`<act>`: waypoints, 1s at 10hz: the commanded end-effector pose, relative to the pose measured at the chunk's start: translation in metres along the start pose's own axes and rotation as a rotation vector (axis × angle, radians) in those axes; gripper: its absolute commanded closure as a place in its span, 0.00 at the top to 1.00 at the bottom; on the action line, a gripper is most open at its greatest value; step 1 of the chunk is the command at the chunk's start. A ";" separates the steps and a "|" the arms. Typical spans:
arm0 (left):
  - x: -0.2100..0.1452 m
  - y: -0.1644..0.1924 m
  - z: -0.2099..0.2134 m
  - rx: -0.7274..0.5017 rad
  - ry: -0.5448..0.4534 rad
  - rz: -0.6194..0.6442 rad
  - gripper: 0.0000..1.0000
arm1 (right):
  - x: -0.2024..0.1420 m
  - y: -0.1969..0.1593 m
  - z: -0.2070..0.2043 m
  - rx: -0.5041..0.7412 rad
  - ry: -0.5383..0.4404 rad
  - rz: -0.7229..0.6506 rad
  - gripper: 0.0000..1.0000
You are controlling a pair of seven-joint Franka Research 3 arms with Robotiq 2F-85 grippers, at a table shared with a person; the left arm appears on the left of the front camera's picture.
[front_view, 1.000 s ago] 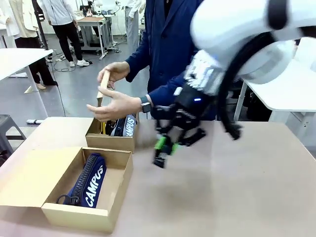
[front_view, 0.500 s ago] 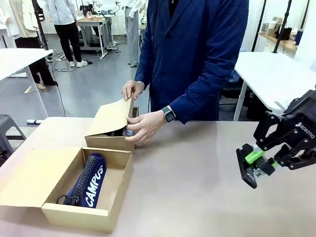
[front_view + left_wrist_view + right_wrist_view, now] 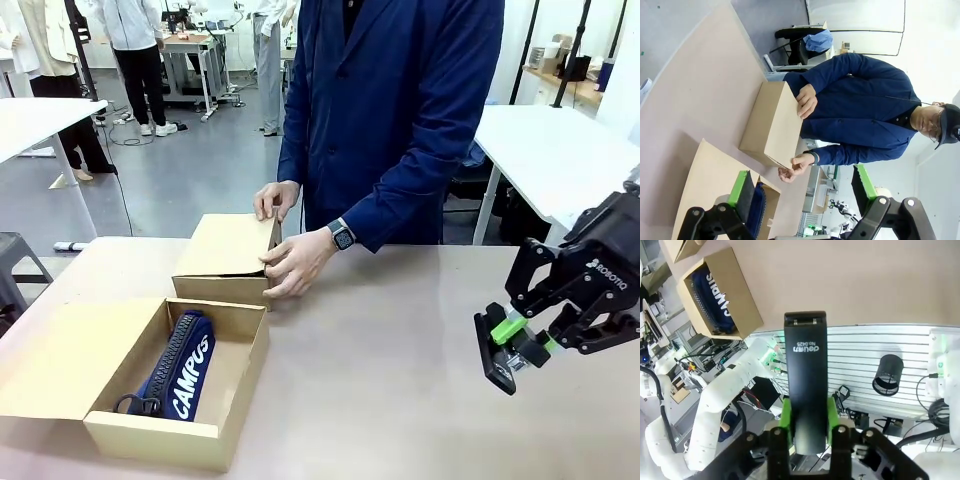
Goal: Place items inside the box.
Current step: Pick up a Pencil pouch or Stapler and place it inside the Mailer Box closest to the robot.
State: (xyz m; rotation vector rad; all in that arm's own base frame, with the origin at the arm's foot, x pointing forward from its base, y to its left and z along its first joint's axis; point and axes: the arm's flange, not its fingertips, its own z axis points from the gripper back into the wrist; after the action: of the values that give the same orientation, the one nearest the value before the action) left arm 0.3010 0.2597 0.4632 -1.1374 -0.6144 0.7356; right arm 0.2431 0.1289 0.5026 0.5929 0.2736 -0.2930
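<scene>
My right gripper hangs high over the table's right side, shut on a flat black oblong item with pale print. In the right wrist view that black item stands clamped between the green pads. At the near left an open cardboard box holds a navy pouch lettered "CAMPUS". Behind it stands a second box with its lid down and the person's two hands on it. In the left wrist view my left gripper is open and holds nothing, high above the closed box and the navy pouch.
The open box's lid flap lies flat toward the table's left edge. Bare tan table stretches between the boxes and my right gripper. The person in a blue coat stands at the far edge. White tables stand farther back.
My right gripper swung from the table's middle near the far box out to the right side, the black item still in it. The person lowered the far box's lid shut.
</scene>
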 end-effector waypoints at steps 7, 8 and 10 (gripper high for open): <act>-0.002 -0.001 0.001 -0.015 0.001 0.000 1.00 | 0.001 0.000 0.001 0.029 0.010 0.015 0.32; -0.002 -0.001 0.001 -0.015 0.001 0.000 1.00 | 0.001 0.000 0.001 0.029 0.010 0.015 0.32; -0.002 -0.001 0.001 -0.015 0.001 0.000 1.00 | 0.001 0.000 0.001 0.029 0.010 0.015 0.32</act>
State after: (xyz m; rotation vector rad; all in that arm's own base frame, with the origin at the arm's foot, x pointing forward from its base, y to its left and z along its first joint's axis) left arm 0.3010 0.2597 0.4632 -1.1374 -0.6144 0.7356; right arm 0.2435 0.1273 0.5024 0.5941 0.2754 -0.3011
